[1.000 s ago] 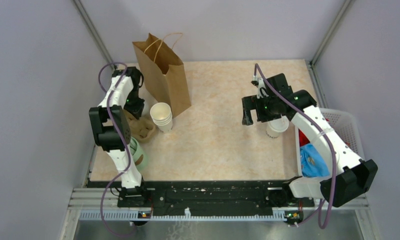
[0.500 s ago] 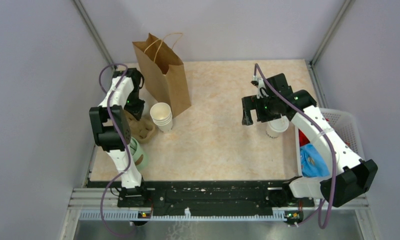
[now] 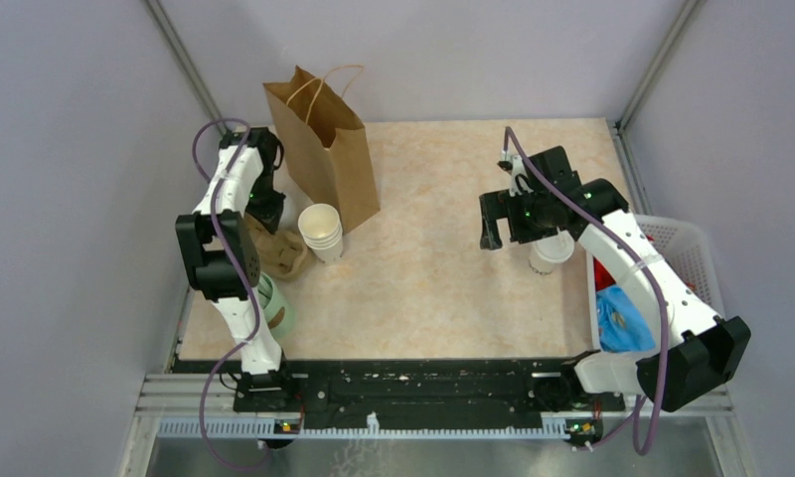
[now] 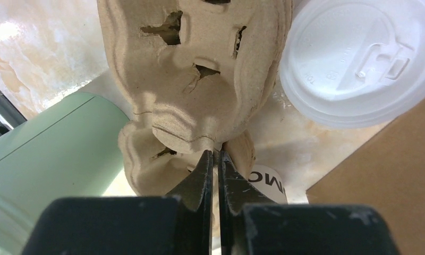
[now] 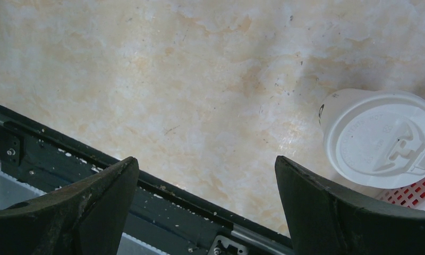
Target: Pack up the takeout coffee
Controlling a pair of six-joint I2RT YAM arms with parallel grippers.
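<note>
The takeout coffee (image 3: 551, 253) (image 5: 380, 139), a cream cup under a white lid, stands on the table's right side, close to the basket. My right gripper (image 3: 503, 221) (image 5: 205, 162) hovers open just left of it, with only bare table between the fingers. On the left, my left gripper (image 3: 265, 213) (image 4: 216, 155) is shut on the thin rim of a brown pulp cup carrier (image 3: 282, 254) (image 4: 194, 79). The brown paper bag (image 3: 324, 149) (image 4: 391, 180) stands upright and open at the back left.
A stack of lidless cream cups (image 3: 321, 232) stands beside the bag. Loose white lids (image 4: 359, 53) lie next to the carrier. A pale green cylinder (image 3: 274, 308) (image 4: 45, 159) stands upright at the near left. A white basket (image 3: 687, 253) with red and blue items sits at the right edge.
The left jaws have closed onto the carrier's rim, and the left wrist has shifted slightly upward. The right arm has not moved.
</note>
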